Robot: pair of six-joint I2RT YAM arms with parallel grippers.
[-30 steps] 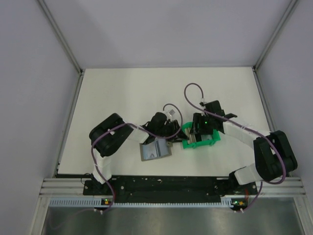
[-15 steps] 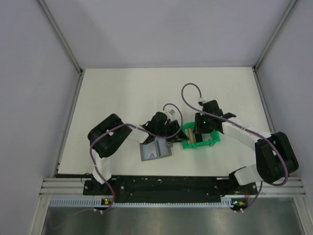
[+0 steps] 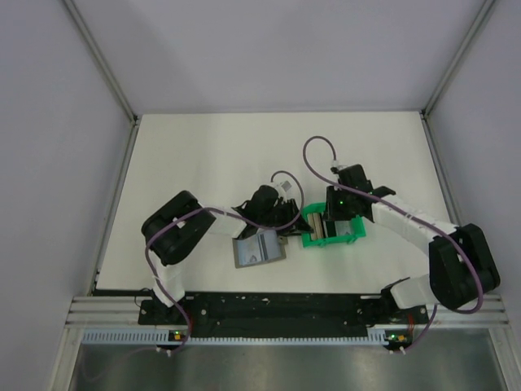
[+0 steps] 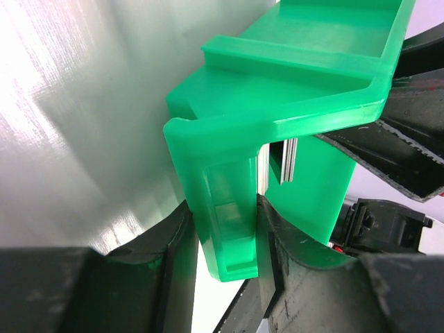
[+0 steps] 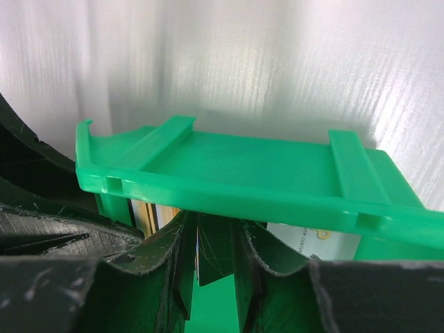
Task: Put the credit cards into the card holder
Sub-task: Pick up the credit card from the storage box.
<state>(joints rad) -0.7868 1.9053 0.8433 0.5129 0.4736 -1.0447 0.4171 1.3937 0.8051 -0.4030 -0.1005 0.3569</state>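
Observation:
The bright green frame point(image 3: 332, 230) lies at the table's middle and holds several upright credit cards point(image 3: 326, 229). My left gripper point(image 3: 281, 218) is shut on the frame's left end; in the left wrist view its jaws clamp a green wall point(image 4: 225, 229), with card edges point(image 4: 288, 159) showing behind. My right gripper point(image 3: 334, 218) reaches down into the frame. In the right wrist view its fingers point(image 5: 211, 232) close on a dark card point(image 5: 216, 253) under the green bar point(image 5: 243, 191). The blue-grey card holder point(image 3: 259, 248) lies flat, just near-left of the frame.
White walls and metal posts point(image 3: 102, 61) enclose the table. A black rail point(image 3: 269, 308) runs along the near edge between the arm bases. Purple cables point(image 3: 317, 147) loop above both wrists.
Both grippers stay at the green frame. The left arm's elbow has shifted slightly left and the right arm's elbow slightly right.

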